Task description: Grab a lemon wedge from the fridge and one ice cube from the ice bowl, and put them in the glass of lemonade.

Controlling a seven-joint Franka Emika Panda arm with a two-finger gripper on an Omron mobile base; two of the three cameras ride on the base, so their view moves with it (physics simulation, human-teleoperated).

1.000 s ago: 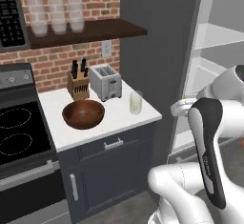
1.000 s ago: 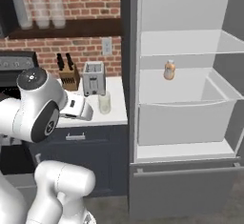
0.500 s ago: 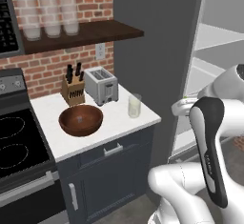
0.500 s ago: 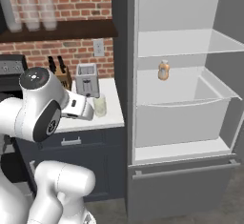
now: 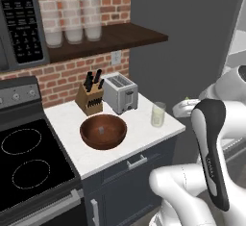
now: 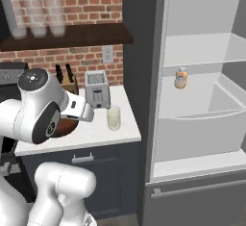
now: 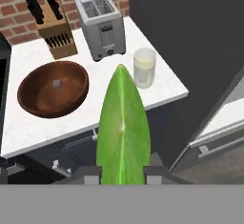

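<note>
My gripper point(image 7: 123, 175) is shut on the lemon wedge point(image 7: 123, 123), a bright green sliver that stands up between the two fingertips in the hand view. The gripper hovers off the counter's front right corner, above floor level and short of the glass of lemonade point(image 7: 144, 67) point(image 5: 158, 114) point(image 6: 114, 118). Left of the glass sits the dark wooden ice bowl point(image 7: 33, 99) point(image 5: 91, 136) with one pale ice cube point(image 7: 57, 83) point(image 5: 100, 130) inside. The fridge point(image 6: 202, 18) stands open to the right of the counter.
A toaster point(image 5: 120, 93) and a knife block point(image 5: 90, 97) stand against the brick wall behind the bowl. A black stove point(image 5: 24, 162) adjoins the counter on the left. Frosted jars point(image 5: 72, 20) line the shelf above. A small orange bottle point(image 6: 180, 78) sits on a fridge shelf.
Both base views have shifted, so the base has moved; the counter now sits more central and the fridge further right. The wedge stays gripped.
</note>
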